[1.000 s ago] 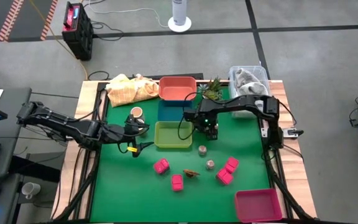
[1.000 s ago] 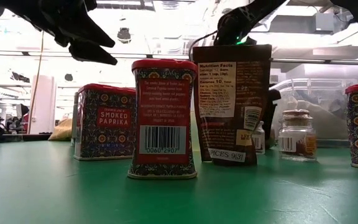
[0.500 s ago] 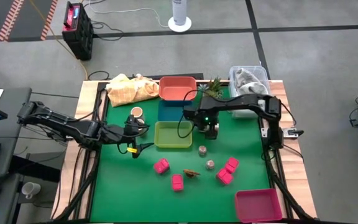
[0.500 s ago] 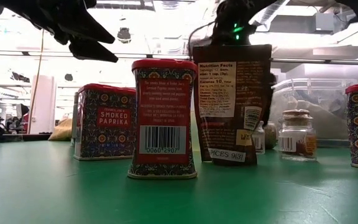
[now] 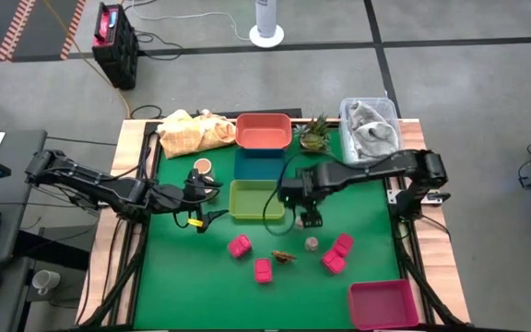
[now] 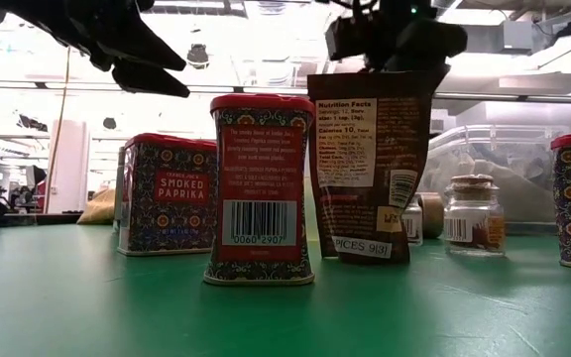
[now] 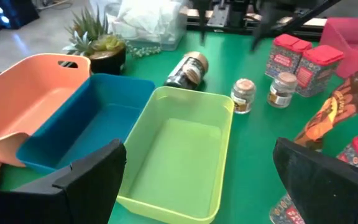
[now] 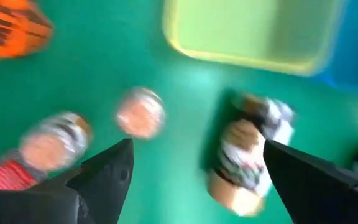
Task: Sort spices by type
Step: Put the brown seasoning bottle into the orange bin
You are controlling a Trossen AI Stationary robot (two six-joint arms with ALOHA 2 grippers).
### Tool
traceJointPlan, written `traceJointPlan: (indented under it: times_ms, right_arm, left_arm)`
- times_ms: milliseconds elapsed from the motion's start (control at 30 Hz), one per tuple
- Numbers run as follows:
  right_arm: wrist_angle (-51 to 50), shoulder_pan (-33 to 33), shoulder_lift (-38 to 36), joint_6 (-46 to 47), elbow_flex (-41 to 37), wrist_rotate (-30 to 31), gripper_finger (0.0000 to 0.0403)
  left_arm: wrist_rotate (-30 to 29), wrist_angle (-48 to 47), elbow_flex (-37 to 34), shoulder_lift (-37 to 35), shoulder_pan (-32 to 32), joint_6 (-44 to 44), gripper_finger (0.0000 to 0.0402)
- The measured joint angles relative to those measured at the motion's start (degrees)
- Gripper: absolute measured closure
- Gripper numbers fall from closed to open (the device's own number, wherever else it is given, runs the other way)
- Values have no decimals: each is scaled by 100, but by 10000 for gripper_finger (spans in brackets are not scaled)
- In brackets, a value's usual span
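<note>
We see the right tool [image 5: 310,219] above the green surface [image 5: 367,221], fingers spread wide and holding nothing, over a small round jar [image 8: 140,112] just in front of the lime tray [image 5: 256,200]. A dark jar [image 7: 187,69] lies on its side nearby. Red paprika tins [image 5: 335,254], a second small jar [image 5: 312,243] and a brown spice pouch [image 6: 370,164] stand near the surface's middle. The left tool [image 5: 206,203] waits wide open and empty beside the tray.

This is a robot lab. A green surface [image 5: 247,277] stands on a bare grey floor [image 5: 450,65] with cables [image 5: 178,23]. Bright ceiling lights [image 6: 266,15] shine over a big open room.
</note>
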Motion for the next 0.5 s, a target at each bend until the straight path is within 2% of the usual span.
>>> traceJointPlan:
  times_ms: [233,500]
  right_arm:
    - [-10,371,451,15,-11,-202,28]
    - [380,463,471,-1,-368,-222,80]
  left_arm:
    - [-1,-14,0,2,-2,-42,13]
    - [0,-44,0,1,-2,-89,13]
